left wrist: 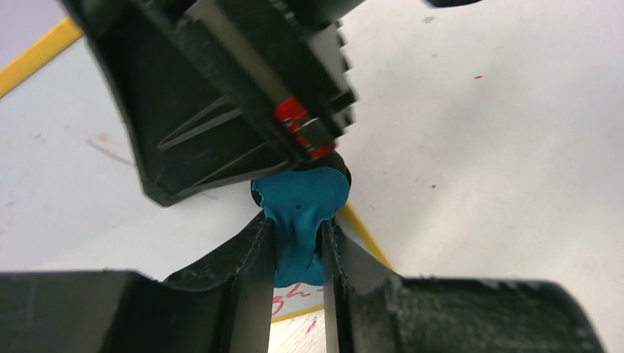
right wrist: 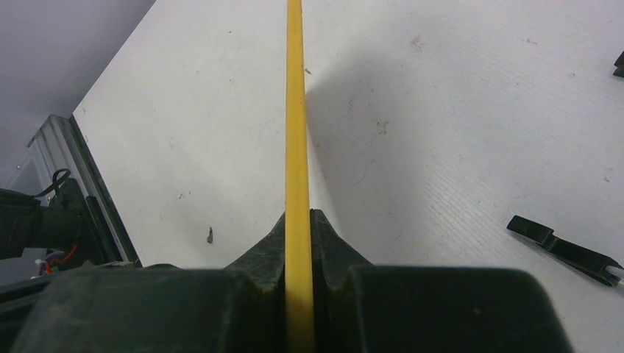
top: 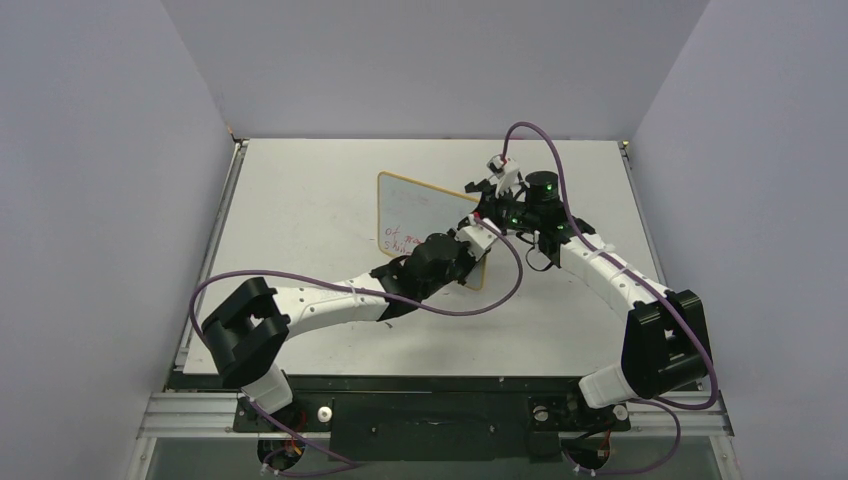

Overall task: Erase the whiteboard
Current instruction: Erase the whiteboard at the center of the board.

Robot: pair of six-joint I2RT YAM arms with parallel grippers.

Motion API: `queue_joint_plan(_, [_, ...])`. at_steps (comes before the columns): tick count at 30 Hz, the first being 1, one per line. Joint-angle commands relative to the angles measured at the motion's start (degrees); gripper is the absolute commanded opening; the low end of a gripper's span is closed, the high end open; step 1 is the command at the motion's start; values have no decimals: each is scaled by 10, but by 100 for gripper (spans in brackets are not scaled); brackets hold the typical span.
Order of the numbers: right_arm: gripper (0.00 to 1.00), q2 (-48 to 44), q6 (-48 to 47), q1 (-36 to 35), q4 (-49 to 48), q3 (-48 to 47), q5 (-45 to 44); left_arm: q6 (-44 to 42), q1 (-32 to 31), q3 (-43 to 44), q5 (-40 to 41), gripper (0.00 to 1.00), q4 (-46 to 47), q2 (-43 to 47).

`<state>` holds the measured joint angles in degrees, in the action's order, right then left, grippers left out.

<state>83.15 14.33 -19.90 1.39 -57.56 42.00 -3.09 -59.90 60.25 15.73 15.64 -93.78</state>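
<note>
Right fingers (right wrist: 261, 254) clamp the whiteboard (right wrist: 296, 110) (left fingers (left wrist: 246, 257) pinch eraser (left wrist: 303, 198)).

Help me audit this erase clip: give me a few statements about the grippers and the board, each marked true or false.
1. The right gripper is clamped on the yellow frame edge of the whiteboard. True.
2. The left gripper is empty. False: it pinches a blue eraser.
3. Some red writing is on the board. True.
4. The left gripper hangs far from the board, back near its base. False: it is out at the board's near right part, with the board's surface and frame close behind the eraser in the left wrist view.
</note>
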Motion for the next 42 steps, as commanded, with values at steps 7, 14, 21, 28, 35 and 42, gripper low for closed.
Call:
queue_joint_plan(7, [0,-6,41,-24,-20,-32,112,16,-2,15,-186,0,42,-2])
queue_joint_plan(14, [0,-8,38,-21,-17,-32,109,125,68,-79,-290,0,71,8])
queue_joint_plan(21, [0,-7,26,-21,-1,-35,99,132,56,-142,-280,0,77,73])
queue_joint_plan(28, [0,-3,4,-26,24,-41,89,154,53,-181,-235,0,62,193])
queue_joint_plan(35, [0,-9,-29,-28,49,-47,82,203,119,-160,-167,0,-1,200])
queue_joint_plan(42, [0,-27,-171,-10,134,-66,96,267,168,-228,-121,0,-25,233])
